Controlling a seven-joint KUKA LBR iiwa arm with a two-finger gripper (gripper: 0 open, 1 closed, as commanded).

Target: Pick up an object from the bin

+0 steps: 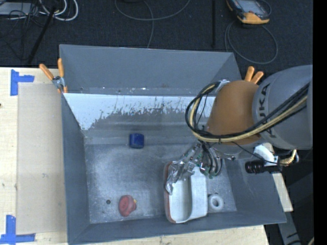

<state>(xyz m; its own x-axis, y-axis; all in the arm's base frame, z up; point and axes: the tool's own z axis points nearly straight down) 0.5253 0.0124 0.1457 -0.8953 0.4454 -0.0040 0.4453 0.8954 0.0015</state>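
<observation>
Bin (76,152): grey metal, sloped walls, floor mostly bare, four loose things on it.

Arm (288,111) enters from the right. The wrist carries a brown cover (232,111), and black cables (196,117) loop round its left side.

Gripper (173,180): down in the bin's right half, near the floor. It is at the upper-left end of a white oblong tray (188,200). The metal tip overlaps the tray's upper rim. Contact looks likely, but it is not certain from this angle.

Jaws: I cannot tell whether they are apart or together, because the tip reads as one tangle of metal against the white. I also cannot tell whether the tray's rim sits between them.

White oblong tray: lies flat on the floor at the lower right, its long side running towards the near wall. It has rounded corners and a dark reddish edge along its left side; a separate white ring lies beside its right side. It appears to rest on the floor.

Other contents:
- Blue cube (136,140), mid-floor towards the far wall, well apart from the gripper, to its upper left.
- Red lump (126,205), rounded, on the lower-left floor near the front wall, well apart from the tray.
</observation>
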